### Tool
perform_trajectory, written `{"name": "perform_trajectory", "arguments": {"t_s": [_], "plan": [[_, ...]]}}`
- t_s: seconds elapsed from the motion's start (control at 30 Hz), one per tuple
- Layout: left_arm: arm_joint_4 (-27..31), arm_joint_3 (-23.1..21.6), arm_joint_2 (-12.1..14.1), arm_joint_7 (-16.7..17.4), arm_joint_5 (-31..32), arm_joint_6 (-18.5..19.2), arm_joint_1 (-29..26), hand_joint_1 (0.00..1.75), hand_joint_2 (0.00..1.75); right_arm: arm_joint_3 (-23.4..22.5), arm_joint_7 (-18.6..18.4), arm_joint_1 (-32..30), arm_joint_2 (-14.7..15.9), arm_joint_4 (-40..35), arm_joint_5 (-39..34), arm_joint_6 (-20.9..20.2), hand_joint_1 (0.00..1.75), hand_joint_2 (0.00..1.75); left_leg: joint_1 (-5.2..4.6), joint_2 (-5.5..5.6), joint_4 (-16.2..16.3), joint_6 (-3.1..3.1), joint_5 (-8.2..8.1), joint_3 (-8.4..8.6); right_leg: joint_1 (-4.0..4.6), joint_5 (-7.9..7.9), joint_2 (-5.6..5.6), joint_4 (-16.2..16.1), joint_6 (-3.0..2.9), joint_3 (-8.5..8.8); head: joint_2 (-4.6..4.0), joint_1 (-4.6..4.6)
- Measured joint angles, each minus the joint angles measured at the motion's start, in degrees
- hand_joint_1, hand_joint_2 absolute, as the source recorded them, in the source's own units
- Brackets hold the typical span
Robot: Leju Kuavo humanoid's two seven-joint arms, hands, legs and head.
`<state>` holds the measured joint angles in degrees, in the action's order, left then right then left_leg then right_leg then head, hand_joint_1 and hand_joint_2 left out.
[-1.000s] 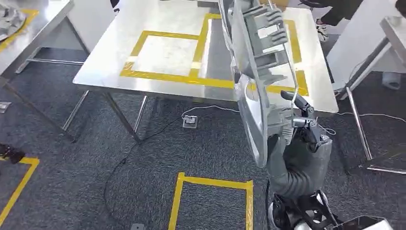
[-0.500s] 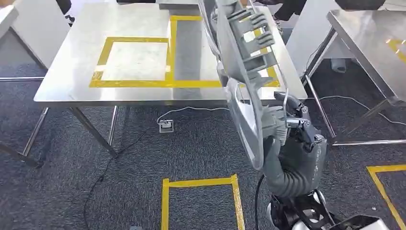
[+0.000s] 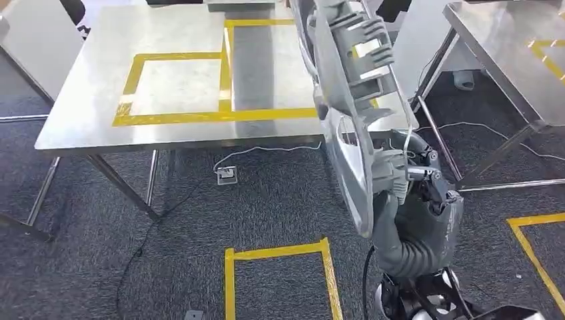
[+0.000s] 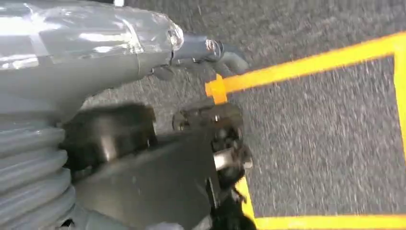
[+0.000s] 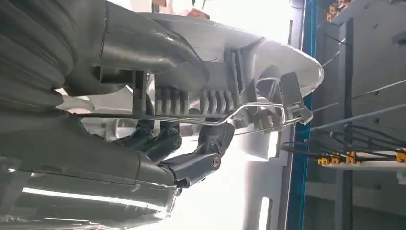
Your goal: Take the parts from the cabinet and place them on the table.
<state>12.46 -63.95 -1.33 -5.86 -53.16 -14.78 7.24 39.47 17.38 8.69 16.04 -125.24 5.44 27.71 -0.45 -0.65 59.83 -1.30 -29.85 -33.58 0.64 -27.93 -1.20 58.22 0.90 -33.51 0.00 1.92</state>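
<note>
A large grey moulded plastic part (image 3: 353, 100), with ribs and a wire clip, stands upright in front of me. My right hand (image 3: 406, 177) grips its lower edge, just short of the steel table (image 3: 86, 120) marked with yellow tape rectangles (image 3: 176, 83). In the right wrist view the dark fingers (image 5: 191, 143) wrap the part (image 5: 230, 81) from below. My left hand (image 4: 158, 163) hangs over the carpet near a yellow floor line; its fingers are blurred and I cannot tell how they lie.
A second steel table (image 3: 506, 40) stands at the right, its legs close to my right arm. A yellow tape square (image 3: 280, 280) marks the carpet below. A floor socket (image 3: 226, 175) with cables lies under the table's front edge.
The whole view has shifted: the camera turned, so the table sits more squarely ahead and a table at the right came in. The part stays upright in my right hand.
</note>
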Motion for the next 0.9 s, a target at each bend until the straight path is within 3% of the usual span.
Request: {"name": "perform_trajectory", "arguments": {"t_s": [0.9], "plan": [[0.0, 0.0, 0.04, 0.37, -0.2, 0.2, -0.07, 0.0, 1.75, 0.0, 0.0, 0.05, 0.0, 0.0, 0.0, -0.09, 1.75, 1.75, -0.17, 0.03, -0.17, 0.14, 0.08, -0.04, -0.15, -0.17, -0.32, 0.0, -0.26, 0.07, 0.0, 0.04]]}}
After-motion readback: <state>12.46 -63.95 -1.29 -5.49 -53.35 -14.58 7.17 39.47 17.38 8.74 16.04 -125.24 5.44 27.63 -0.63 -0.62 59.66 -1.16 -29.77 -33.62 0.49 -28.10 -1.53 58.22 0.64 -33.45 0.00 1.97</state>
